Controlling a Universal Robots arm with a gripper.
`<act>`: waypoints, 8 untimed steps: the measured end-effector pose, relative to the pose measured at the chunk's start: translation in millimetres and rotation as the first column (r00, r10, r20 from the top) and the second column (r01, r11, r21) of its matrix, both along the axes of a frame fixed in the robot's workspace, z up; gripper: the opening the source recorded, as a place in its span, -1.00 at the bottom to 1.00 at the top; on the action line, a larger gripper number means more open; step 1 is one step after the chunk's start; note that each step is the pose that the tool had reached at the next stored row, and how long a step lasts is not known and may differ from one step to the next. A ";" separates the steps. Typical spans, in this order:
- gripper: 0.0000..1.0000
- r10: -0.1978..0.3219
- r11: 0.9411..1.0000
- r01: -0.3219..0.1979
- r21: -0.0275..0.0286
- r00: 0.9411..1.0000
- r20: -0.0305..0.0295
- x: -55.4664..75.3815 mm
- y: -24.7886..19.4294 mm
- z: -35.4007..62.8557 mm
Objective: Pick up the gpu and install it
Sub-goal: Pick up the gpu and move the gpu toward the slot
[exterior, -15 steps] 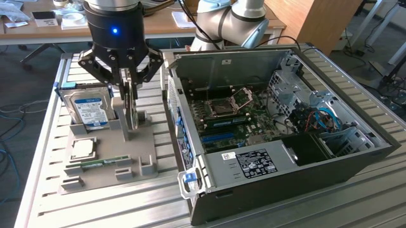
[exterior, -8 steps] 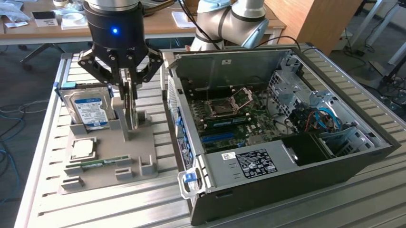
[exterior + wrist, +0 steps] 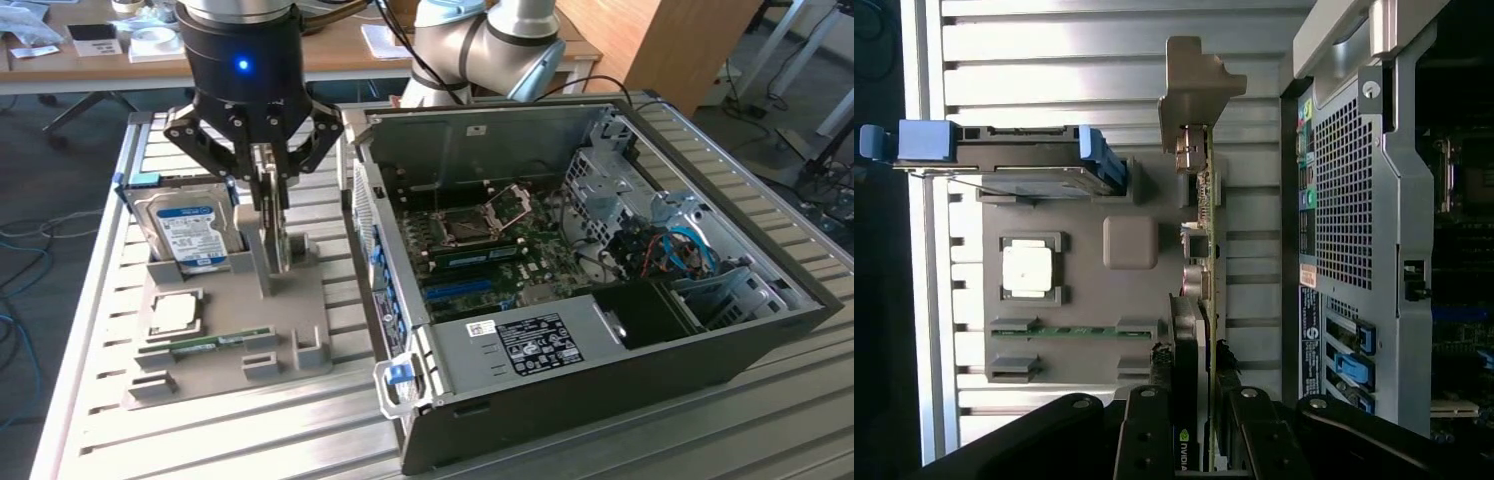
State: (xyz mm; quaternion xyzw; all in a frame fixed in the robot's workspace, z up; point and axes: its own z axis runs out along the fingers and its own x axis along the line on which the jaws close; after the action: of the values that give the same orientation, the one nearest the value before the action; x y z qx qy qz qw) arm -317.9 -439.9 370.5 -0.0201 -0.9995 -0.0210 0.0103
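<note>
Wrist view: hand [image 3: 1196, 368] clenched on upright gpu [image 3: 1203, 200] edge — narrow gap to computer case [image 3: 1344, 200] wall.

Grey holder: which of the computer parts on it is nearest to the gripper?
The gpu, the green card standing on edge, with the gripper closed on it. The hard drive, the processor and the memory stick are all apart from the gripper.
</note>
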 end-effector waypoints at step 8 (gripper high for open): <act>-0.47 0.000 1.000 0.000 0.000 1.000 0.000 0.0 0.0 19.6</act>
State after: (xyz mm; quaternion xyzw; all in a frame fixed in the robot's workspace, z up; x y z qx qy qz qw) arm -317.9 -439.9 390.1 -0.0201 -0.9995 -0.0211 0.0103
